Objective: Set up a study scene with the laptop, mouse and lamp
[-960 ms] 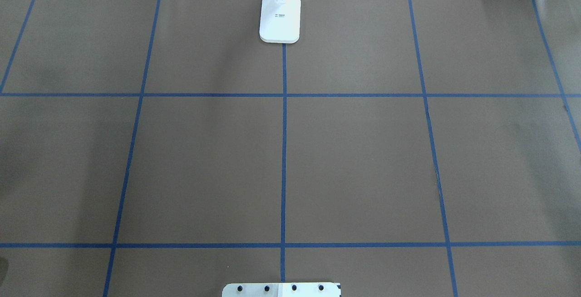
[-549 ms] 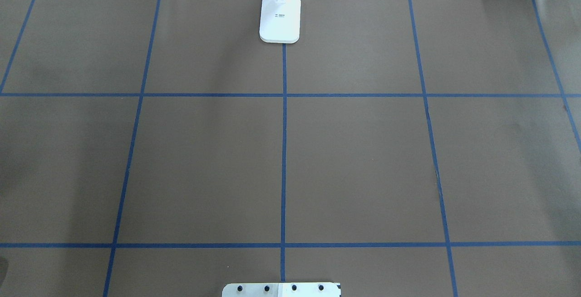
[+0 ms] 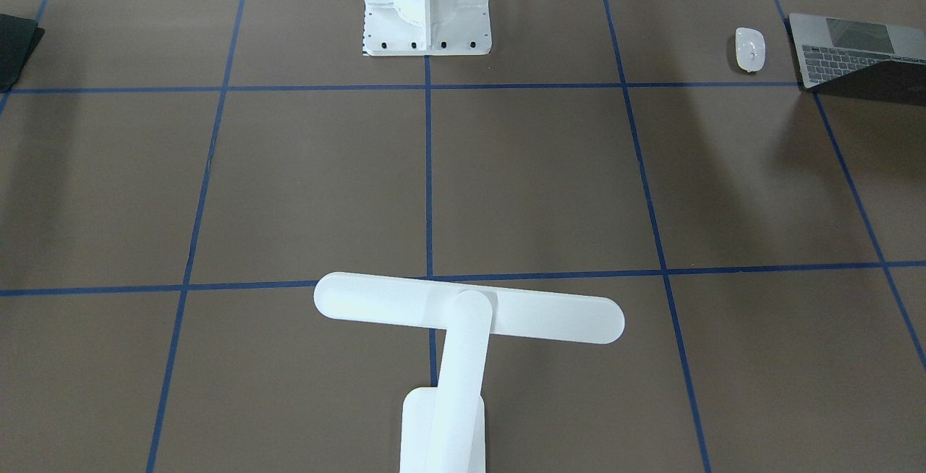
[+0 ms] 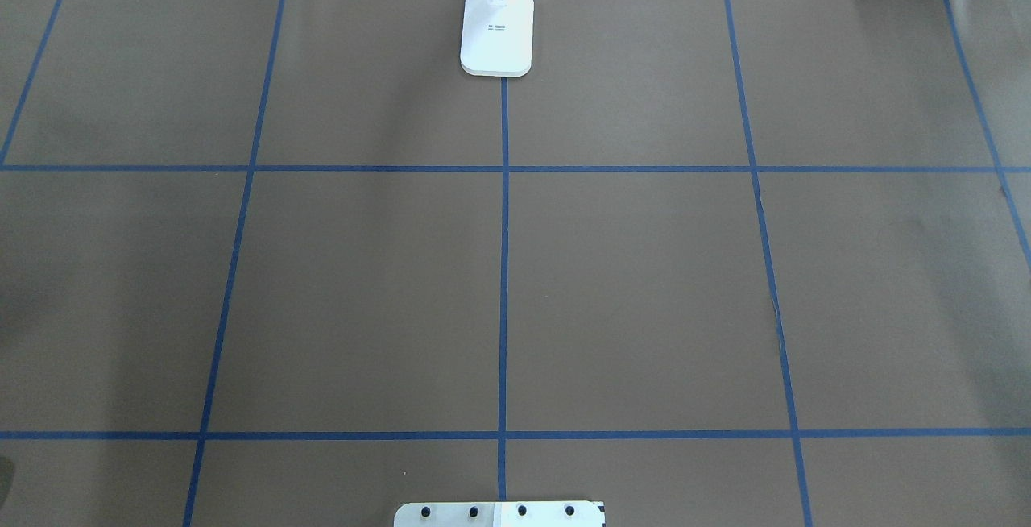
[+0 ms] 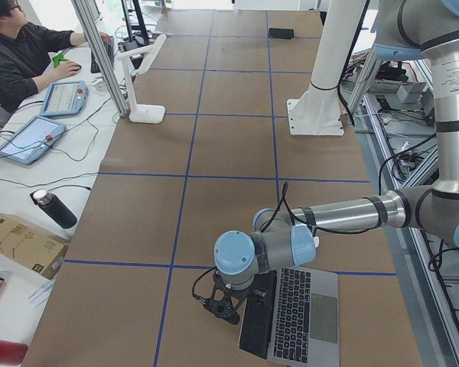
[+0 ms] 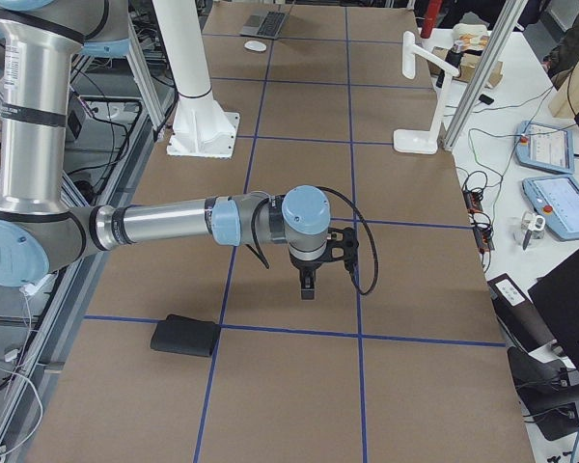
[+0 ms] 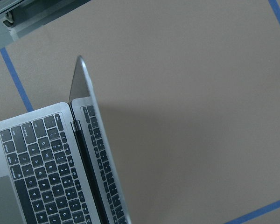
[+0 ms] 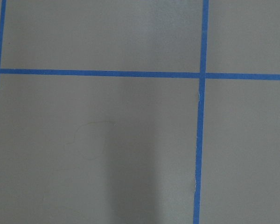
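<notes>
One open laptop (image 5: 298, 310) sits beside the left pincer (image 5: 228, 312).

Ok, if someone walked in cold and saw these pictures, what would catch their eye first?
Probably the white lamp, standing at the far edge of the brown, blue-gridded table, opposite the robot. Next, the left gripper, raised near the lid of the open laptop at the table's left end, with the mouse lying beside it.
</notes>
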You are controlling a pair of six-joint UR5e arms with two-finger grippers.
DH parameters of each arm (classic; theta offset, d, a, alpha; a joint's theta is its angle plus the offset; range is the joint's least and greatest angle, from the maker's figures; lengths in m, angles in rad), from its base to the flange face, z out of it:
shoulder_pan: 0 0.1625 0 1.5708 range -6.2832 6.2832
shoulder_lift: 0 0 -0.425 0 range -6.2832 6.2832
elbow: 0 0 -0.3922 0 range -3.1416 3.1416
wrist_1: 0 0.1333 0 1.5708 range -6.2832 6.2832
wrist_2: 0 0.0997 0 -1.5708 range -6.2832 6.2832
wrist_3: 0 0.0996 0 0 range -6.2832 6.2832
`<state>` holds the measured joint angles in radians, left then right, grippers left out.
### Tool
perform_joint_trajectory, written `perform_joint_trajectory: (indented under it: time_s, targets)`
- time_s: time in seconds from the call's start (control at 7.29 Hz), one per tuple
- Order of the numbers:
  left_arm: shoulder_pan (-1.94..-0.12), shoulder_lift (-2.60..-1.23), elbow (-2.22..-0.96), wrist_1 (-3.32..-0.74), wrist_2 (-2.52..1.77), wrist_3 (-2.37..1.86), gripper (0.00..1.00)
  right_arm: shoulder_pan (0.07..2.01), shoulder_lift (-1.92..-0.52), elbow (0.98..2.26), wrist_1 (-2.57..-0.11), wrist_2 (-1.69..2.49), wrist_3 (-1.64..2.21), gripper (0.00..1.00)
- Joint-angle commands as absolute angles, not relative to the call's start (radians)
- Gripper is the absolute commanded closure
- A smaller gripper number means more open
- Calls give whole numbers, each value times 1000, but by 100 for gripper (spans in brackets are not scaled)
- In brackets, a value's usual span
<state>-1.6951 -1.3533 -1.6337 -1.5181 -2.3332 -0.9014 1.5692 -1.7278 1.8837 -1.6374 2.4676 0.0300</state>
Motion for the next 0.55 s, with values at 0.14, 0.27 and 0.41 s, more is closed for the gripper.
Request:
perform_joint_trajectory:
  time_s: [0.14, 0.27, 0.41]
  targets:
    - [-1694, -1344, -1631, -1519, -2333, -905, 0, 1569, -1732, 1882, -1641, 2473, 29, 1]
    - [-1694, -1341, -1629, -1513, -2335, -905, 0, 1569, -1732, 1882, -1640, 2476, 29, 1]
    - [-1692, -1341, -1611, -1513, -2361, -905, 0, 1569, -1732, 1884, -1640, 2476, 29, 1]
